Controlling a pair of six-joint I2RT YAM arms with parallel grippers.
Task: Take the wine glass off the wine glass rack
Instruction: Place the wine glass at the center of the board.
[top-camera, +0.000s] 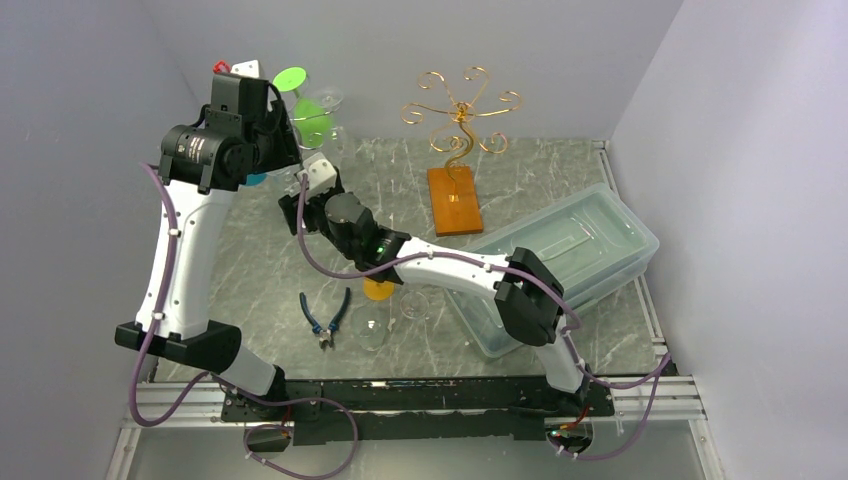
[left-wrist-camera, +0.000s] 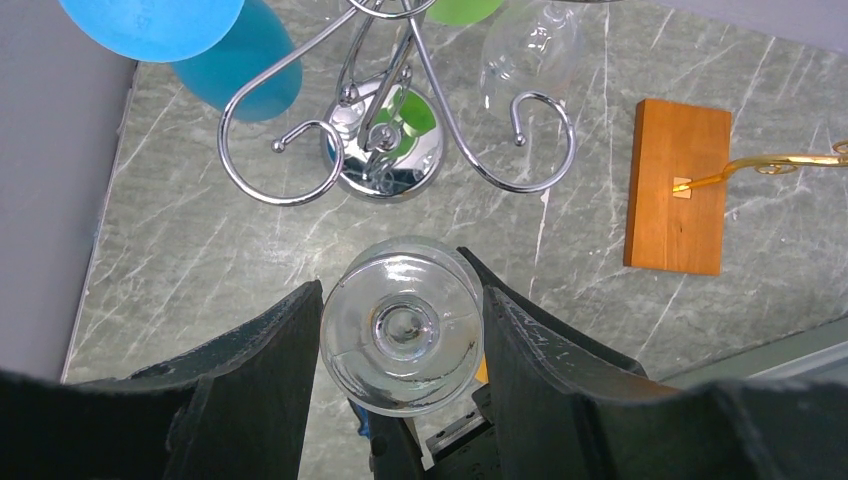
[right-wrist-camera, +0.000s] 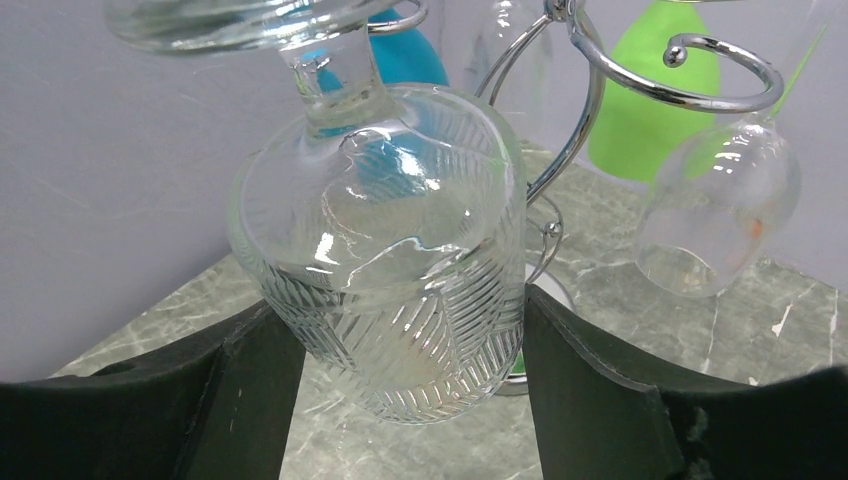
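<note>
Left end effector (left-wrist-camera: 395, 280) fingers clench the foot of the wine glass (left-wrist-camera: 402, 325) at both edges, with the bowl hanging downward. Right end effector (right-wrist-camera: 400, 305) fingers touch both flanks of the ribbed bowl, grasping it. The foot sits apart from the wine glass rack (left-wrist-camera: 385, 150), whose curled arm ends lie just beyond. Bare desk (left-wrist-camera: 200, 260) spreads beneath. A wall (left-wrist-camera: 40, 200) stands near on one side, and a wooden block (left-wrist-camera: 677, 185) is well apart on the other.
</note>
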